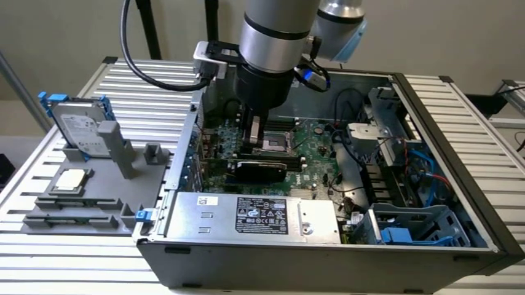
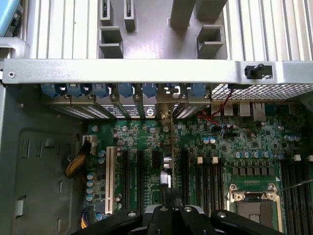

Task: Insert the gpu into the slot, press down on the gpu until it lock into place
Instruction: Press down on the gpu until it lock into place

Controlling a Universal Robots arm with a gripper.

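Observation:
The gpu (image 1: pixel 259 169), a flat black card, stands on edge across the green motherboard (image 1: pixel 316 163) inside the open computer case. My gripper (image 1: pixel 259 146) comes straight down to just above and behind the card and is shut on nothing. In the wrist view the gpu (image 2: pixel 166 171) appears edge-on as a thin dark strip running from my gripper (image 2: pixel 168 208) toward its metal bracket (image 2: pixel 165 116) at the case's rear wall. The bright-blue slot lies hidden beneath the card.
A silver labelled power-supply box (image 1: pixel 254 215) lies close in front of the card. Black memory strips (image 2: pixel 205 181) and the CPU socket (image 2: pixel 254 205) sit beside it. Cables and a blue drive cage (image 1: pixel 410 224) fill the case's right side. A grey fixture (image 1: pixel 90 184) holds a hard drive (image 1: pixel 78 126).

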